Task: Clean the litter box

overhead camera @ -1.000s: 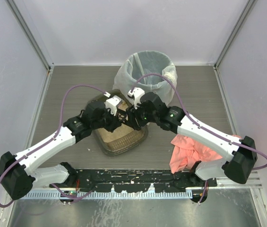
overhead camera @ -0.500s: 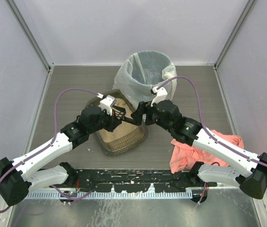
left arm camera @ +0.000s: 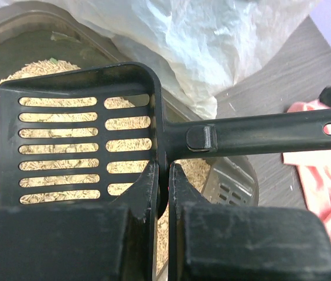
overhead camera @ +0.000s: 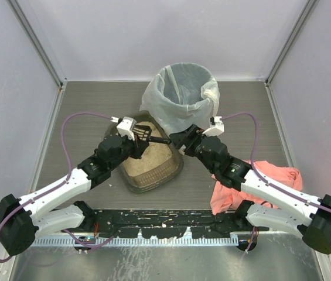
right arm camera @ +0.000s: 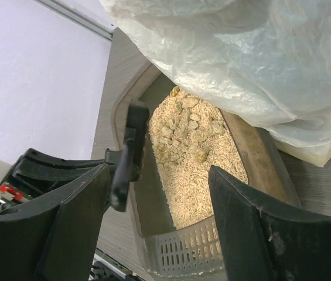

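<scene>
The litter box (overhead camera: 131, 175) is a dark tray with tan granules at the table's middle; it also shows in the right wrist view (right arm camera: 258, 153), with clumps (right arm camera: 190, 125) at its far end. My left gripper (overhead camera: 142, 138) is shut on a black slotted scoop (left arm camera: 77, 146) at the base of its head (left arm camera: 164, 178), holding it above the granules. The scoop's handle (left arm camera: 259, 132) points right. My right gripper (overhead camera: 177, 139) is open (right arm camera: 165, 225); the handle's tip (right arm camera: 124, 170) lies just inside its left finger, apart from the right one.
A tall round bin with a white bag (overhead camera: 183, 93) stands right behind the litter box, its bag hanging over the box's far corner (right arm camera: 241, 52). A pink cloth (overhead camera: 241, 184) lies to the right of the box. Grey walls enclose the table.
My right gripper has drawn back to the right from over the litter box and now stands open at the handle's tip. My left gripper has shifted slightly back with the scoop.
</scene>
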